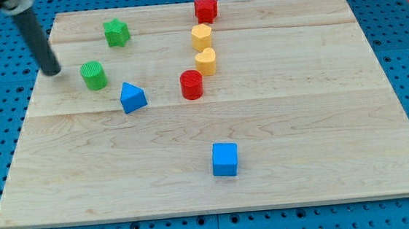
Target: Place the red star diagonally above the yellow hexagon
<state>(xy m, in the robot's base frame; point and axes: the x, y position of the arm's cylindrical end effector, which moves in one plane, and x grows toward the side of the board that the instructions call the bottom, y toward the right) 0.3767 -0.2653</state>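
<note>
Camera view: red star (206,9) sits upright just above yellow hexagon (201,36); no jaws, my tip (52,70) far left.

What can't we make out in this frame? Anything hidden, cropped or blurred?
- Arm: cut off by the view's top-left edge; only the rod shows, motion-blurred down to my tip.
- Red star against yellow hexagon: touching or apart, cannot tell.
- Second yellow block: shape unclear.

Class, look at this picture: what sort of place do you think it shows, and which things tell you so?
Probably a robotics lab bench: a wooden board on a blue perforated base, coloured blocks like the red star, and my tip.
</note>
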